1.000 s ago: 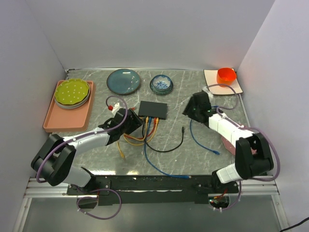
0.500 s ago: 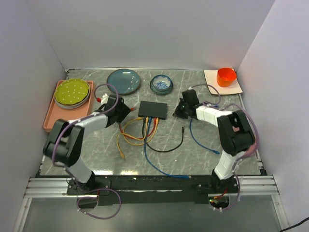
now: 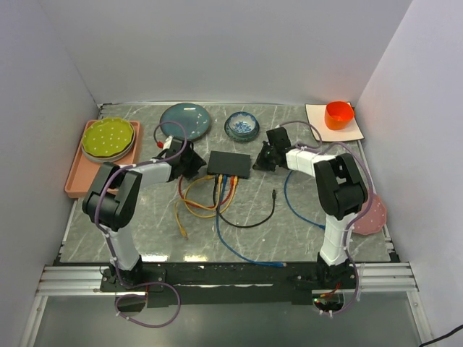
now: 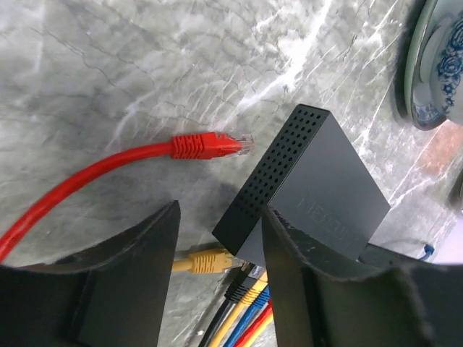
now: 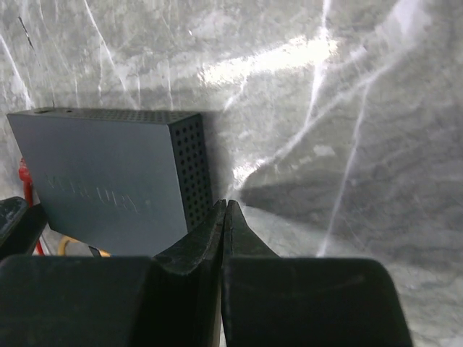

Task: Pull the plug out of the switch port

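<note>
The switch is a flat black box on the marble table, with several plugged cables running from its near edge. My left gripper stands open at its left end. In the left wrist view the switch's corner and a yellow plug lie between my fingers; I cannot tell whether that plug sits in a port. Black, yellow, blue and red cables enter the ports beside it. My right gripper is shut, its tips against the switch's perforated right end.
A loose red plug lies left of the switch. Behind are a teal plate and a blue patterned bowl. A pink tray with a green plate is at left. An orange bowl stands at back right. Loose black and blue cables trail forward.
The right arm moved left to the switch's right end; the left, already by the left end, moved back a little. The right gripper closed. The left jaws have narrowed somewhat.
</note>
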You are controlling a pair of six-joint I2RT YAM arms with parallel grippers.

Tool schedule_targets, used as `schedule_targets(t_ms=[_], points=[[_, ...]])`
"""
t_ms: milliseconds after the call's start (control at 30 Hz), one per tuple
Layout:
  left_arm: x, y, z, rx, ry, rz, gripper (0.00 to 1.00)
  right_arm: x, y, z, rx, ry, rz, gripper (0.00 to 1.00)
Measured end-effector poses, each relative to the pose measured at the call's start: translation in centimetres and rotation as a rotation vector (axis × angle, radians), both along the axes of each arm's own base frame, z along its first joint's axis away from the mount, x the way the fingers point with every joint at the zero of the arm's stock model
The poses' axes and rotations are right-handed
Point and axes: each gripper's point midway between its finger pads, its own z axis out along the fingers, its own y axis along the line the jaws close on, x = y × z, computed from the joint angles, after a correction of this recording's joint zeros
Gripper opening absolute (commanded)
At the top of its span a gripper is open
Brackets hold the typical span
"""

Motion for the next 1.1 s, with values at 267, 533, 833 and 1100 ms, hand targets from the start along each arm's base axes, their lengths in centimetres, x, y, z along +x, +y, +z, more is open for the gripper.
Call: schedule_targets(t_ms=[267,533,833,1100], points=[[-0.3,-1.6,-0.2,-0.041,-0.019,-0.045,0.36,0.8,1.1,0.2,0.017,0.007,0.028,0.00],[-1.9,-2.2,0.1,-0.062,-0.038,-0.075,0.29,1.0,1.6,0.3,0.017,0.021,0.043,0.00],[-4.6,-3.5,0.0,-0.057,-0.022,-0.127,0.27,2.3,3.1,0.4,0.030,0.022,0.073,0.00],[-5.4,-2.6,1.7,-0.019,-0.046,-0.104,0.34,1.9,2.6,0.6,0.007,0.007,0.054,0.05]])
